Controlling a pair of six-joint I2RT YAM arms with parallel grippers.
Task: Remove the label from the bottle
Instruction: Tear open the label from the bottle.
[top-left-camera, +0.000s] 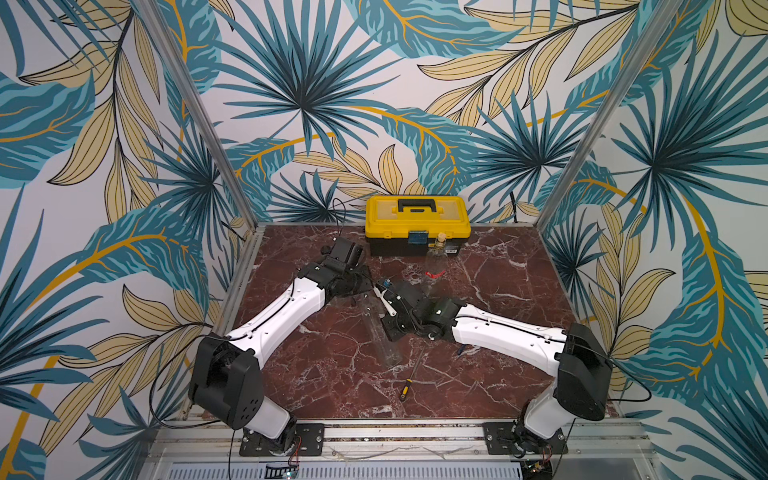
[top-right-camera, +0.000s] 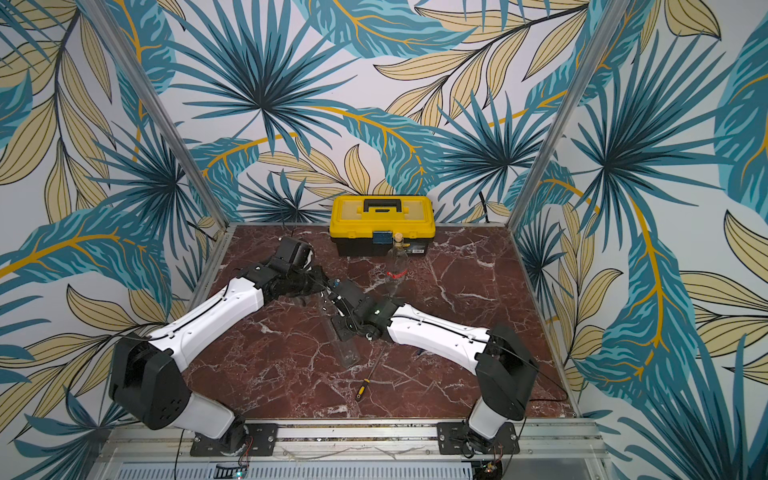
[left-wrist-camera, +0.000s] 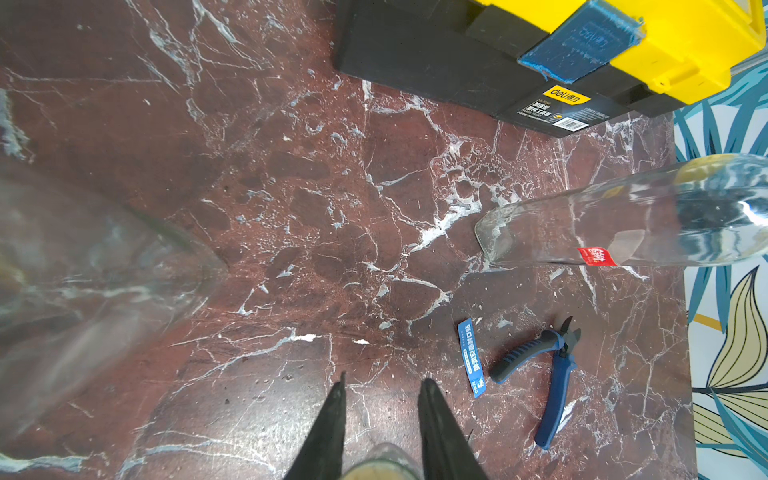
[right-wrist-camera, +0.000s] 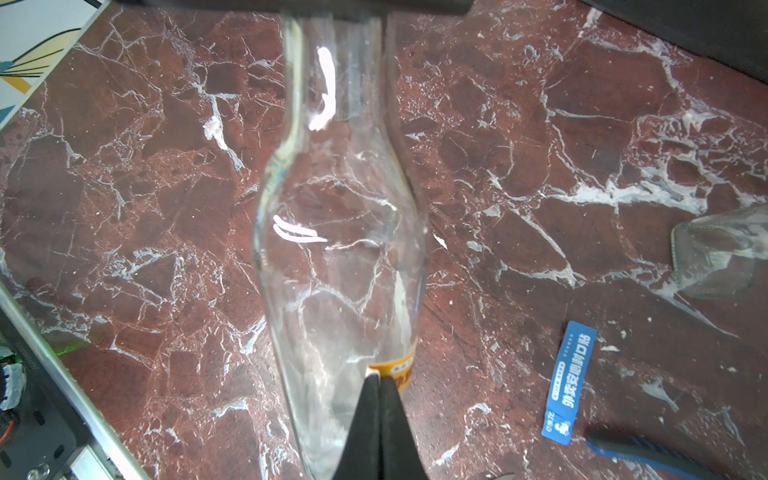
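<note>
- Where its black fingers meet the glass, the right gripper is fully closed. The tips press on the edge of the orange label; whether a flap is pinched between them cannot be told.
- The orange label sits on the wide body of the tilted bottle, clear glass, its neck held off the table.
- The left gripper is clamped on the neck end of the tilted bottle, one finger on each side.
- In both top views the tilted bottle's base points toward the front aluminium rail.
- A screwdriver lies near that base, apart from it.
- A blue sticker lies flat on the marble tabletop, just beside the blue-handled side cutters.
- An upright bottle with a red label stands in front of the yellow toolbox.
- The toolbox stands at the back edge, near the wall.
- Bare marble shows along the right edge and between the screwdriver and the front rail.
</note>
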